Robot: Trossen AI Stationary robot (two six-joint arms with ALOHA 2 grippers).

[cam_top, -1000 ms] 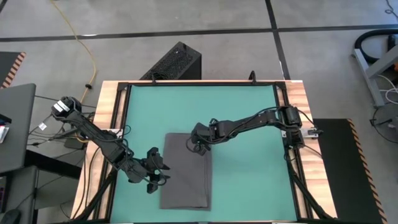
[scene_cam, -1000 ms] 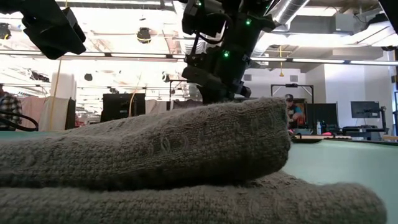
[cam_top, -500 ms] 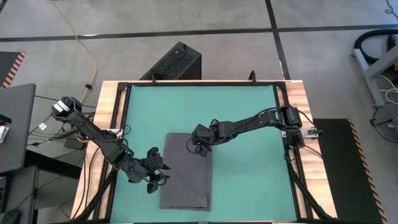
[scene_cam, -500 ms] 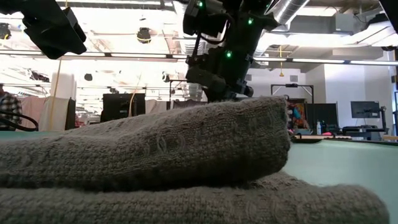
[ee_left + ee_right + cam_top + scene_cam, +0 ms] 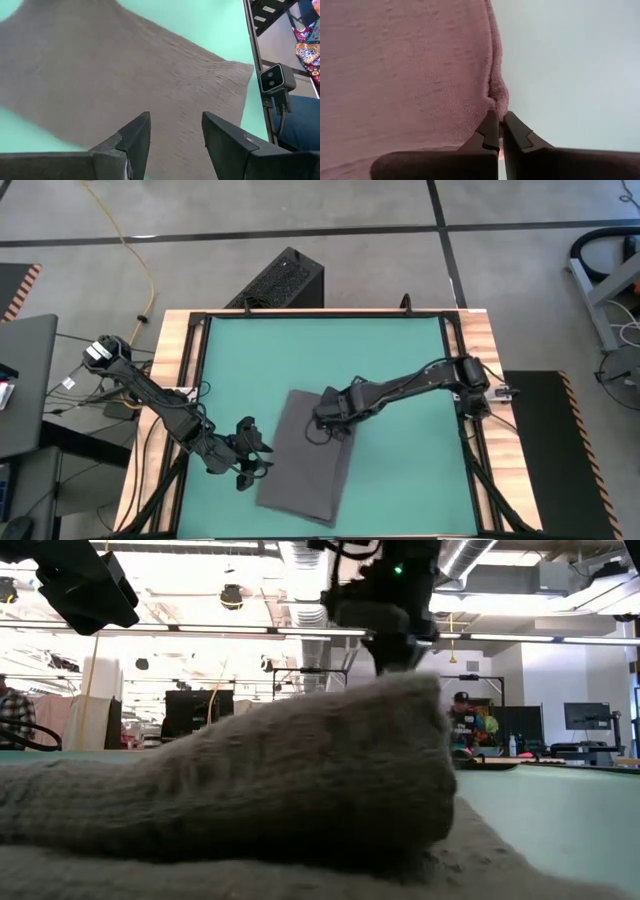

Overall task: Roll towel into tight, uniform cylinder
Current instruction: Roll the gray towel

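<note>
Towel on the mat, left pincer beside its left edge

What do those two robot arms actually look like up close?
Both are slim, jointed, and black all over, with dark cables along them. The left gripper ends in two wedge-shaped dark fingers; the right gripper has the same narrow black fingers. Small green lights glow on the right arm.
</note>
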